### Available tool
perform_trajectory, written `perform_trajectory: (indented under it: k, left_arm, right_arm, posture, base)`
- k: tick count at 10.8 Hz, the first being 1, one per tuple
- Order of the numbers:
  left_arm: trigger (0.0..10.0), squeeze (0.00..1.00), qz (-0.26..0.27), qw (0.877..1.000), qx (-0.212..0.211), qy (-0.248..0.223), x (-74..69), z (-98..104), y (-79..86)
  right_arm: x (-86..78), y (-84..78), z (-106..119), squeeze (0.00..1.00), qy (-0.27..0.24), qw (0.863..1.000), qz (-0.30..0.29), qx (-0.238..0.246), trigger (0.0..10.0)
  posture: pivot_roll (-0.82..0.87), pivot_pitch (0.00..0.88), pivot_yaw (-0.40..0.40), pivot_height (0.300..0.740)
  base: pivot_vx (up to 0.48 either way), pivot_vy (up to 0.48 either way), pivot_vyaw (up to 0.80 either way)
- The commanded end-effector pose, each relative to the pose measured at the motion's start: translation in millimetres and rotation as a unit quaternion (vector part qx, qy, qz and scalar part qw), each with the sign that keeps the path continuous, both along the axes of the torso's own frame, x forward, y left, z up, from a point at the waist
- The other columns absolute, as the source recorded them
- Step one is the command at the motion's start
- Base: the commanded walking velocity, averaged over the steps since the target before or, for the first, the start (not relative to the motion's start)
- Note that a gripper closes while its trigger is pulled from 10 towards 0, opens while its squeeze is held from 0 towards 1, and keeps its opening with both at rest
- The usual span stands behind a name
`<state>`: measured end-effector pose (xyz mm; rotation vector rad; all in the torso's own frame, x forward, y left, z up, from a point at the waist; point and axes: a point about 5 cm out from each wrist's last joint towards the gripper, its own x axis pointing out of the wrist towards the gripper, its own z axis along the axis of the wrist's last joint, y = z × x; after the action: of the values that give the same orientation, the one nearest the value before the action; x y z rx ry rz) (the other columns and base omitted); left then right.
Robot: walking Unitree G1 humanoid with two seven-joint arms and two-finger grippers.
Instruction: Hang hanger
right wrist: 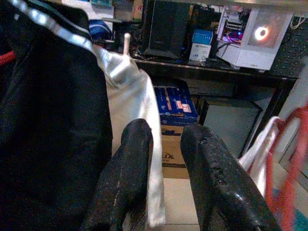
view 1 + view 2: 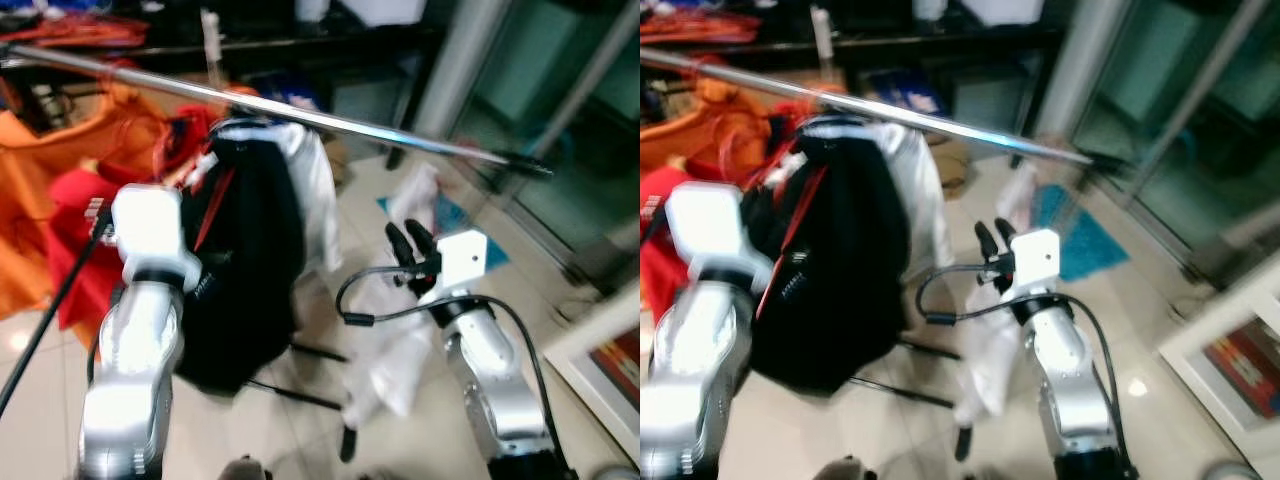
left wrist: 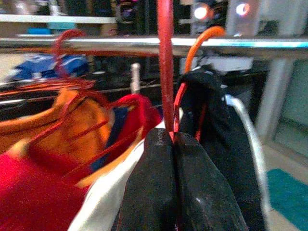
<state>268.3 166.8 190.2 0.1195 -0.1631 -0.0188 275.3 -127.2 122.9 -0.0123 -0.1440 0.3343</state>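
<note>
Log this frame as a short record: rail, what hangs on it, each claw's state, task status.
rail: metal rod running across at chest height
hanging: black garment with a white one behind, on an orange hook
left claw: shut on red hanger, just below the rod
right claw: open, holding nothing, beside the white garment
status: red hanger not yet hooked on the rod
</note>
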Motion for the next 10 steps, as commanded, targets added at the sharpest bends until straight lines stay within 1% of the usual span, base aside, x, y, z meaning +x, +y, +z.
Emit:
perform_trajectory:
  k: [1, 2, 3, 4, 5, 7, 8, 9, 10]
  left_arm:
    - [10.0, 0.00, -0.031, 0.999, -0.010, 0.002, 6.2, 1.0, -8.3]
    - [10.0, 0.00, -0.035, 0.999, -0.015, 0.007, 10.2, 0.7, -6.9]
    - [10.0, 0.00, -0.044, 0.999, -0.017, 0.006, 16.4, 4.4, -6.3]
    - [10.0, 0.00, -0.065, 0.997, -0.023, 0.017, 27.7, 8.5, -5.9]
    - [10.0, 0.00, -0.076, 0.997, -0.023, 0.022, 34.7, 10.4, -5.9]
    - [10.0, 0.00, -0.095, 0.994, -0.041, 0.033, 60.4, 15.2, -0.2]
    - [10.0, 0.00, -0.097, 0.994, -0.045, 0.036, 64.8, 15.8, 1.4]
    - [10.0, 0.00, -0.084, 0.995, -0.043, 0.033, 86.1, 25.1, 15.1]
    - [10.0, 0.00, -0.089, 0.994, -0.049, 0.036, 90.4, 27.3, 17.1]
  right_arm:
    - [-0.9, -12.0, -1.5, 0.00, 0.003, 1.000, -0.022, -0.006, 10.0]
    - [-0.5, -12.3, -1.6, 0.00, 0.003, 1.000, -0.024, -0.006, 10.0]
    - [-0.4, -12.0, -1.8, 0.00, 0.003, 1.000, -0.025, -0.006, 10.0]
    - [-0.3, -10.0, -2.5, 0.00, 0.005, 1.000, -0.023, -0.006, 10.0]
    - [0.0, -8.9, -3.0, 0.00, 0.007, 1.000, -0.022, -0.006, 10.0]
    - [0.6, -5.6, -4.8, 0.00, 0.013, 1.000, -0.016, -0.007, 10.0]
    - [0.2, -5.0, -5.3, 0.00, 0.014, 1.000, -0.015, -0.008, 10.0]
    - [-2.2, -2.9, -7.5, 0.00, 0.020, 1.000, -0.010, -0.009, 10.0]
    - [-2.6, -3.0, -8.0, 0.00, 0.021, 1.000, -0.010, -0.010, 10.0]
  posture:
    - [0.11, 0.078, -0.057, 0.740]
    - [0.11, 0.077, -0.057, 0.740]
    - [0.11, 0.077, -0.058, 0.740]
    - [0.11, 0.078, -0.059, 0.740]
    - [0.12, 0.079, -0.060, 0.740]
    - [0.11, 0.084, -0.058, 0.740]
    - [0.11, 0.086, -0.057, 0.740]
    - [0.11, 0.090, -0.057, 0.740]
    - [0.10, 0.092, -0.055, 0.740]
  base:
    - [0.000, 0.000, 0.00]
    - [0.000, 0.000, 0.00]
    - [0.000, 0.000, 0.00]
    - [0.000, 0.000, 0.00]
    - [0.000, 0.000, 0.00]
    - [0.000, 0.000, 0.00]
    - [0.000, 0.000, 0.00]
    - [0.000, 0.000, 0.00]
    - [0.000, 0.000, 0.00]
